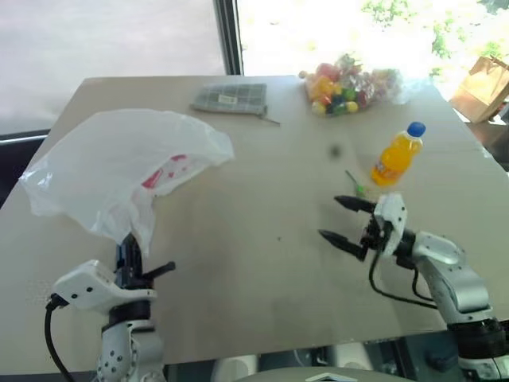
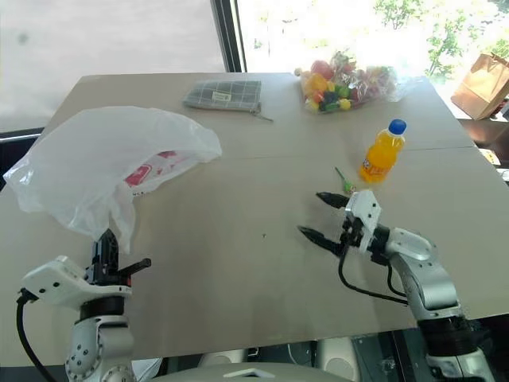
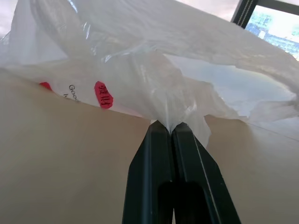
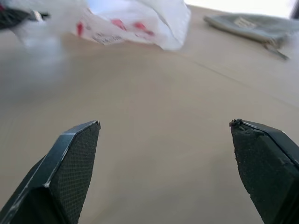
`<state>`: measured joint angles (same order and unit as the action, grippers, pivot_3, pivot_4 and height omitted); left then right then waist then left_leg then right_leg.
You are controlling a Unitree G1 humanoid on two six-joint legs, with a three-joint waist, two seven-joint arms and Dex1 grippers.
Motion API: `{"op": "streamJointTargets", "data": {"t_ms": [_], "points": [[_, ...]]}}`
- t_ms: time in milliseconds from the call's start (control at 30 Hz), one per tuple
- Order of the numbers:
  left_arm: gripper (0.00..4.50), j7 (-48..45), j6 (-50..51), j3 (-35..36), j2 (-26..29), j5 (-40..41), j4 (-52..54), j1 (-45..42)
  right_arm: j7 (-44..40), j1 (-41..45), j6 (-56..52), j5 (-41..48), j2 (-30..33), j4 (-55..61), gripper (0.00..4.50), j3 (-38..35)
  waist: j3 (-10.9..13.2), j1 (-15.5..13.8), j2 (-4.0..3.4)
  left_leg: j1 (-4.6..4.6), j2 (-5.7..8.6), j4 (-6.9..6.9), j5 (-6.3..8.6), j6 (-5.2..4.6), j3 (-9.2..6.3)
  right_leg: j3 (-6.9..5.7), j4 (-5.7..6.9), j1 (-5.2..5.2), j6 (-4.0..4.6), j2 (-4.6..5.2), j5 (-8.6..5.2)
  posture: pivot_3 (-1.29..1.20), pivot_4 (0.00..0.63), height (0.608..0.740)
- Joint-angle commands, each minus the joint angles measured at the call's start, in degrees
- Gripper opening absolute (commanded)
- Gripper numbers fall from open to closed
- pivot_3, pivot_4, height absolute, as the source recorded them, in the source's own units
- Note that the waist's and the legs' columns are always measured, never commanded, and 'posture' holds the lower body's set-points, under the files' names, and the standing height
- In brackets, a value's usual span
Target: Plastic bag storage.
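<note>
Item: we are pinching the plastic bag (image 1: 127, 163) in our left gripper (image 1: 130, 245); we are holding our right gripper (image 1: 343, 220) spread, empty, above the table (image 1: 262, 270).

Pale wooden table (image 1: 262, 263) before bright sunlit windows (image 1: 334, 32) with dark frame.

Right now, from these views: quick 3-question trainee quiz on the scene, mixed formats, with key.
1. True or false: the left gripper is shut on the bag.
2. Multiple choice: the right gripper is A) open over bare table, B) shut on the bottle, C) holding the pouch.
3. Fill in: the bottle stands upright with a ____ cap.

Key:
1. True; its fingers pinch a gathered bit of film.
2. A
3. blue
</note>
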<state>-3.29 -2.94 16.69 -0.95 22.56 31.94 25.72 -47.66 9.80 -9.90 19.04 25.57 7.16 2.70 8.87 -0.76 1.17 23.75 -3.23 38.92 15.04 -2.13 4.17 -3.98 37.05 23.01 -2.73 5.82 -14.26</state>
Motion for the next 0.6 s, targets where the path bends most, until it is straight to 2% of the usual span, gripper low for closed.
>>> {"op": "streamJointTargets", "data": {"t_ms": [33,267,400,600], "points": [[0.02,-2.47,-1.59,-1.09,1.37,-0.48,0.59,-0.70,5.68,3.10,-0.15,-3.62,-0.99,-1.99,4.50,-0.55,-0.01,-0.05,-0.02,0.00,0.00,0.01,0.00,0.00,0.02,0.00,0.02,0.00,0.00,0.00,0.00,0.00,0.150,0.740],[0.02,-6.19,-2.12,-2.75,2.57,0.62,0.59,-1.24,15.31,6.10,0.95,-11.78,-1.45,-8.05,4.50,-1.36,-0.01,-0.04,-0.05,0.03,0.01,0.02,0.00,0.00,0.08,-0.01,0.04,0.00,-0.04,-0.01,0.03,0.00,0.150,0.740],[0.02,-7.58,-2.63,-3.25,2.61,0.74,0.54,-0.71,20.46,6.51,-3.70,-11.94,-2.60,-9.55,4.50,-3.81,-0.01,0.03,-0.06,0.02,0.00,0.02,0.00,0.00,0.10,-0.01,0.06,0.01,-0.05,-0.01,0.03,0.00,0.150,0.740],[0.02,-9.33,-2.85,-3.66,2.71,1.10,0.23,-0.15,21.10,6.78,-9.79,-8.11,-5.10,-7.97,4.50,-5.55,-0.01,0.08,-0.08,0.02,-0.01,0.02,0.00,0.00,0.08,-0.01,0.10,0.02,-0.01,-0.02,0.01,0.00,0.150,0.740]]}}
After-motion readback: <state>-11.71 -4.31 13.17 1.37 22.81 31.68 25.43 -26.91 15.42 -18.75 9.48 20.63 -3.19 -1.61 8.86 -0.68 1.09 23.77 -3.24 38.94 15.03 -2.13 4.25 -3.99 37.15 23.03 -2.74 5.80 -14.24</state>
